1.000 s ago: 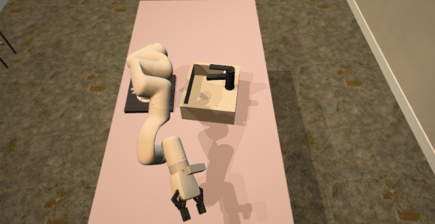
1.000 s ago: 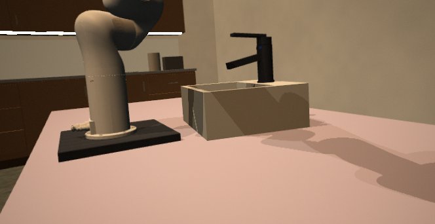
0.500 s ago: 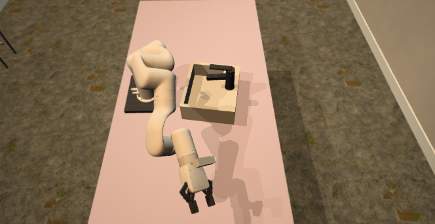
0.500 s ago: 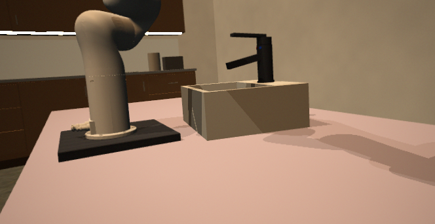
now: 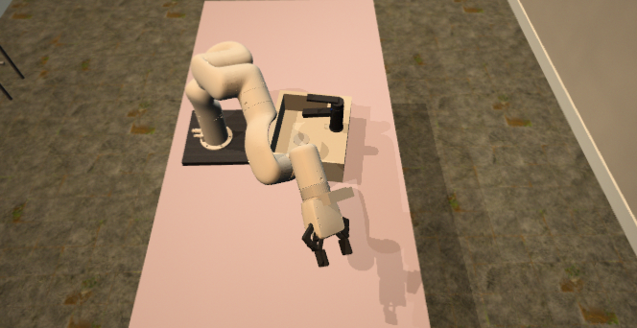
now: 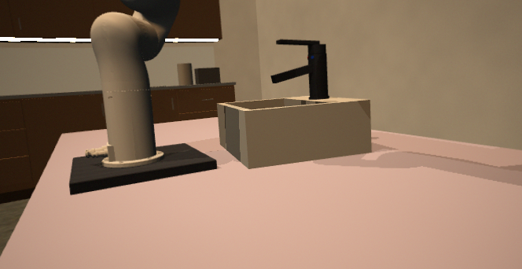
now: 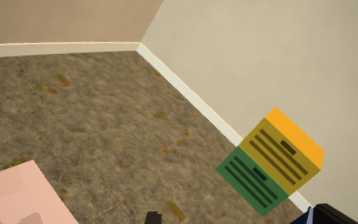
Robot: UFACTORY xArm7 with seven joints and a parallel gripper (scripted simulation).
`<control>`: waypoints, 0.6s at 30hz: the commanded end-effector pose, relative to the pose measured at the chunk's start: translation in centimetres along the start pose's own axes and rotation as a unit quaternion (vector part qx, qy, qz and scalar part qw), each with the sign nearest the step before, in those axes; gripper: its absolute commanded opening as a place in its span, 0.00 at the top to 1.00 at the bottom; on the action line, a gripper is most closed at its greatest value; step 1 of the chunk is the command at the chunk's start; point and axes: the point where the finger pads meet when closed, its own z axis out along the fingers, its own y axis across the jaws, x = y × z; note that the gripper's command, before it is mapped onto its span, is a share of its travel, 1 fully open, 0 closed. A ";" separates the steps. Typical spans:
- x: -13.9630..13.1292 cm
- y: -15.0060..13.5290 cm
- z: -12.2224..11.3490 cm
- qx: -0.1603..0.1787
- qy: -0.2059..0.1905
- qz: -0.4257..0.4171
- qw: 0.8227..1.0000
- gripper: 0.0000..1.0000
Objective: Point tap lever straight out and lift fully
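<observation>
A black mixer tap (image 5: 336, 113) stands on the far rim of a beige sink box (image 5: 312, 132) on the pink table. Its flat lever (image 5: 323, 99) lies level on top and its spout (image 5: 317, 112) juts out below it, both over the basin. From the side, the lever (image 6: 296, 42) is horizontal above the slanting spout (image 6: 288, 74). My gripper (image 5: 327, 245) is open and empty, held above the table well in front of the sink, away from the tap. In the wrist view only dark fingertip edges (image 7: 152, 217) show at the bottom.
My arm base sits on a black plate (image 5: 216, 142) left of the sink, and my arm curves past the sink's near left corner. A yellow and green box (image 7: 271, 161) stands by the wall on the floor. The table edge (image 7: 20, 195) shows in the wrist view.
</observation>
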 end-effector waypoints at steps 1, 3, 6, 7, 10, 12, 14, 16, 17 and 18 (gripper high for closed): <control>1.1 -3.6 -4.1 0.040 -0.041 0.019 0.998 0.00; 1.5 -6.2 -6.3 0.064 -0.060 0.024 0.996 0.00; 1.5 -6.2 -6.4 0.064 -0.060 0.024 0.996 0.00; 1.7 -8.9 -8.9 0.090 -0.080 0.026 0.992 0.00; 1.6 -11.5 -11.6 0.117 -0.101 0.024 0.988 0.00; 1.4 -13.4 -13.4 0.145 -0.122 0.019 0.982 0.00; 1.4 -14.3 -14.7 0.145 -0.122 0.019 0.982 0.00; 1.0 -16.6 -17.4 0.174 -0.143 0.011 0.974 0.00; 1.0 -16.9 -17.9 0.174 -0.143 0.011 0.974 0.00; 1.0 -16.9 -17.9 0.174 -0.143 0.011 0.974 0.00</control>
